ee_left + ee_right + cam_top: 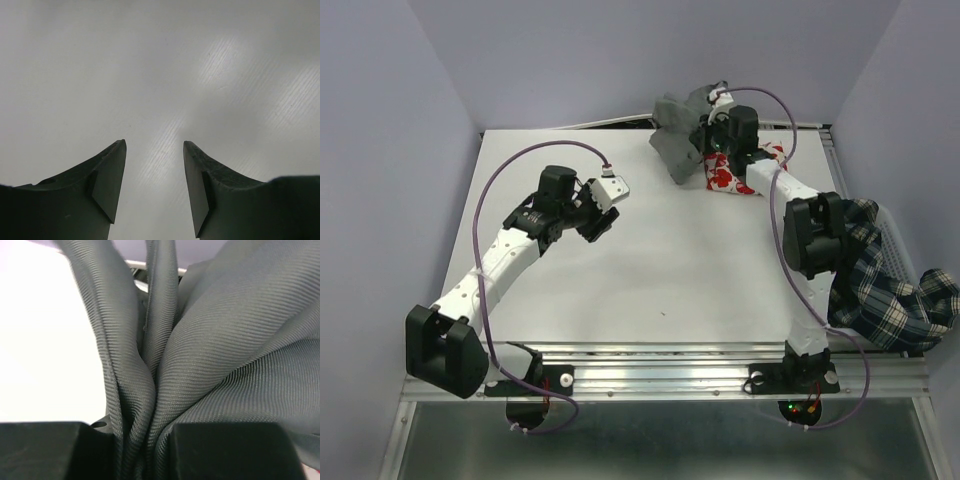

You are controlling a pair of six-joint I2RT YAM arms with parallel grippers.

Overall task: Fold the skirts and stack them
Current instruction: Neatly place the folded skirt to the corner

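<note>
**A:** Where's the grey skirt (672,150)?

**B:** Bunched at the far edge of the tabletop (700,270). Your right hand (142,440) is pinching a fold of it. The red-print skirt (725,180) lies just beside it, on the near side, and the plaid skirt (880,290) is heaped at the right edge.

**A:** And your left hand (154,145)?

**B:** Spread, holding nothing, left of centre. The grey skirt lies farther out and to its right, so your right hand is the nearer one.

Grey skirt (672,140) bunched by red-print skirt (724,180) — plaid skirt (882,290) hangs right.

black-white arms (505,255) — purple cables (550,147)
</note>
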